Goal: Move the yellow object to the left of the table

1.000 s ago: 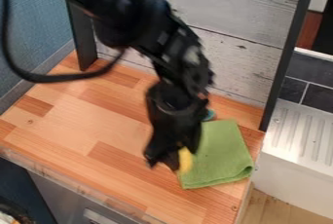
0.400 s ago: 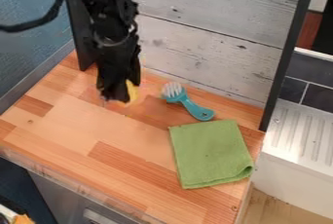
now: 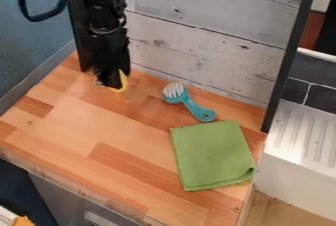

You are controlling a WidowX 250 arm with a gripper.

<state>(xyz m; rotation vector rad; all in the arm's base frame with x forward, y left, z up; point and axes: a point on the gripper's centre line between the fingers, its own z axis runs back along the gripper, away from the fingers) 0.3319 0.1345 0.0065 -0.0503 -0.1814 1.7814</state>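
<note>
Back-left on the bench (image 3: 78,122), the fingers (image 3: 113,77) look clamped on the yellow object (image 3: 123,81); its long axis runs near upright alongside them, bowing out brush-side (image 3: 190,104); contact below is unclear, so lower gently before letting go!

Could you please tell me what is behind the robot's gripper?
Part of the yellow object shows past the gripper, with wooden tabletop beyond. The rest of the yellow object's shape is covered, so I cannot describe it.
</note>
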